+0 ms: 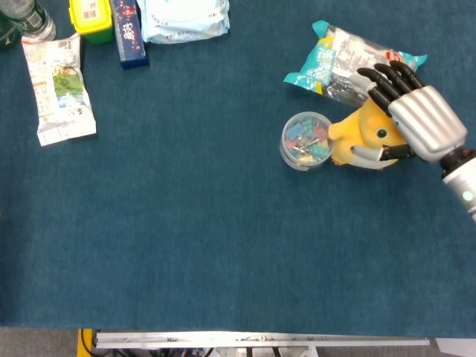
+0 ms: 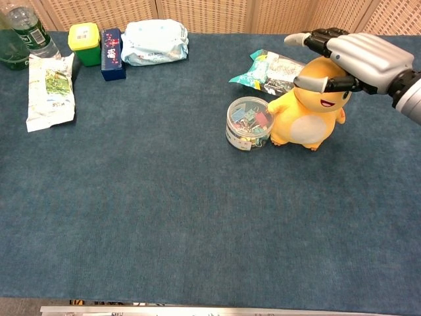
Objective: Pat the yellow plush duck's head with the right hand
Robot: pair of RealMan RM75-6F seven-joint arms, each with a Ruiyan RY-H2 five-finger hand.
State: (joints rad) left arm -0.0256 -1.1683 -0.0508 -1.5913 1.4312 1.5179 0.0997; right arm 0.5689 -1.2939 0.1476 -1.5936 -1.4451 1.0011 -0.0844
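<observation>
Head view. Duck (image 1: 362,135) upright on the bench (image 1: 223,245), toward the far right, touching or just beside a clear tub of clips (image 1: 305,140) on one side and lying just in front of a teal snack bag (image 1: 349,59). Right hand (image 1: 405,111) spread flat, palm down, partly over the duck's head; fingers apart, pointing away from the robot toward the bag, thumb (image 1: 372,154) reaching across the face below the eye. Nothing gripped. Part of the head hidden beneath the hand; only the face, one arm and part of the belly visible. Contact not confirmable from above.

Chest view. Duck (image 2: 306,112) seen from the front, long axis vertical, head uppermost. Right hand (image 2: 348,56) level with the crown, palm to the right of it, thumb (image 2: 309,83) laid across the face at eye level. Judged: the pat in its downward phase or at contact; a slight gap cannot be ruled out. Head lies to the left of the palm, so any remaining travel is leftward as well as downward. One eye and part of the head covered by the hand. Forearm cut off at the right edge.

Left hand absent from both views; right hand the only one near the duck. Risk judged: thumb pressing on the face could tip the duck toward the tub.
</observation>
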